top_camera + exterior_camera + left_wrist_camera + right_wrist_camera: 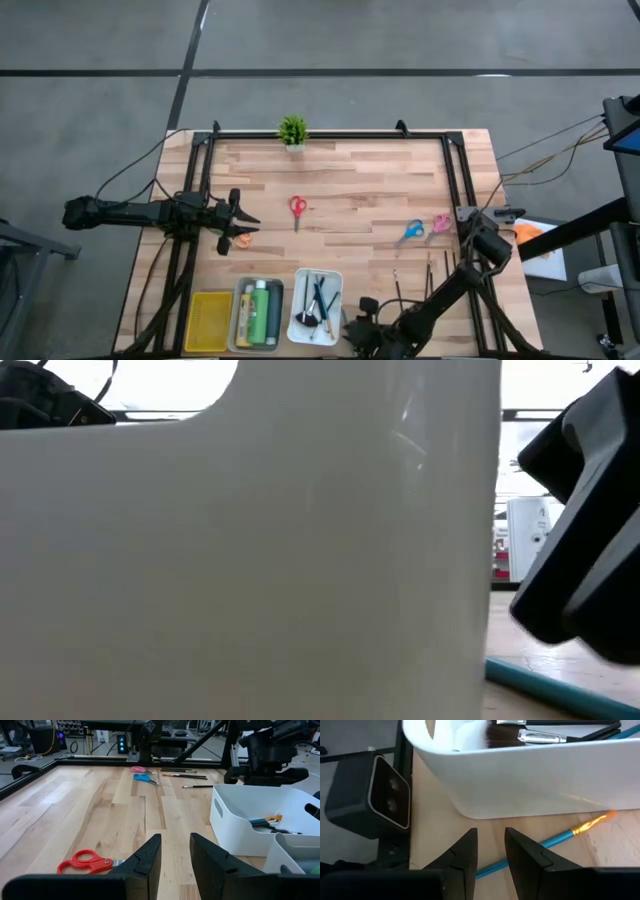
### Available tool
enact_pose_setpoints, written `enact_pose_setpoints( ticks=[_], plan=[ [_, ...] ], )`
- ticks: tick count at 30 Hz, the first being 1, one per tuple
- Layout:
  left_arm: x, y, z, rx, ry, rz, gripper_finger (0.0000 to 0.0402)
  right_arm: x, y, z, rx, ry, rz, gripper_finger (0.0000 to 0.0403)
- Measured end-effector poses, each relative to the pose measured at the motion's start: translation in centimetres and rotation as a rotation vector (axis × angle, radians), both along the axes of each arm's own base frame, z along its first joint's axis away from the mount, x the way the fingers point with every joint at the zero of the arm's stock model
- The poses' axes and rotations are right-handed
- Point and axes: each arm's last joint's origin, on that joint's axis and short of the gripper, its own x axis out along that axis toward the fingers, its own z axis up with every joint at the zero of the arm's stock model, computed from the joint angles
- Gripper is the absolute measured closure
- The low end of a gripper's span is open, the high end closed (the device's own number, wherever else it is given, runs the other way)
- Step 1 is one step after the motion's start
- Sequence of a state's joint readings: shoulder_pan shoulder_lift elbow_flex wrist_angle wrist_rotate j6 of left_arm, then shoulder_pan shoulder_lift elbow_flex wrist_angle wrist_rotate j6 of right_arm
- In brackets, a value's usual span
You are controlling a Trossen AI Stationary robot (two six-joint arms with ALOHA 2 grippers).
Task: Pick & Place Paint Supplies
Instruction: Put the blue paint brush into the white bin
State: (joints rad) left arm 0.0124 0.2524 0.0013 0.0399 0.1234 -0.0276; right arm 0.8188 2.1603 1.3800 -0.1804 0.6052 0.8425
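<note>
Right tool slightly parted, empty | blue brush beside white tray, hidden overhead | left tool parted, empty

Three trays line the surface's near edge; scissors lie behind them (mid-surface), the potted plant at the far edge.

Pale planked wood table, smooth glossy white plastic tray.

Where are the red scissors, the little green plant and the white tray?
red scissors (297, 208): high view, on the handles.
little green plant (293, 129): high view, on the leaves.
white tray (240, 837): left wrist view, on its bare side wall.
</note>
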Motion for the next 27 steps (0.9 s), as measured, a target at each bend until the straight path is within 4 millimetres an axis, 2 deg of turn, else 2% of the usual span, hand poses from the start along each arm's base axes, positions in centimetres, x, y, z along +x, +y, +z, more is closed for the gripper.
enact_pose_setpoints(
  ticks=[10, 18, 23, 27],
  plan=[
    [0.0, 0.0, 0.0, 0.0, 0.0, 0.0, 0.0297, -0.5, -0.5, -1.1, 0.042, 0.086, 0.038, 0.031],
    [0.0, 0.0, 0.0, 0.0, 0.0, 0.0, 0.0297, -1.1, -1.0, -0.7, 0.042, 0.169, -0.01, 0.031],
    [0.0, 0.0, 0.0, 0.0, 0.0, 0.0, 0.0297, -1.9, -1.9, 1.0, 0.033, 0.198, -0.058, 0.031],
    [0.0, 0.0, 0.0, 0.0, 0.0, 0.0, 0.0297, -2.7, -2.7, 4.4, 0.084, 0.163, -0.142, 0.031]
  ],
)
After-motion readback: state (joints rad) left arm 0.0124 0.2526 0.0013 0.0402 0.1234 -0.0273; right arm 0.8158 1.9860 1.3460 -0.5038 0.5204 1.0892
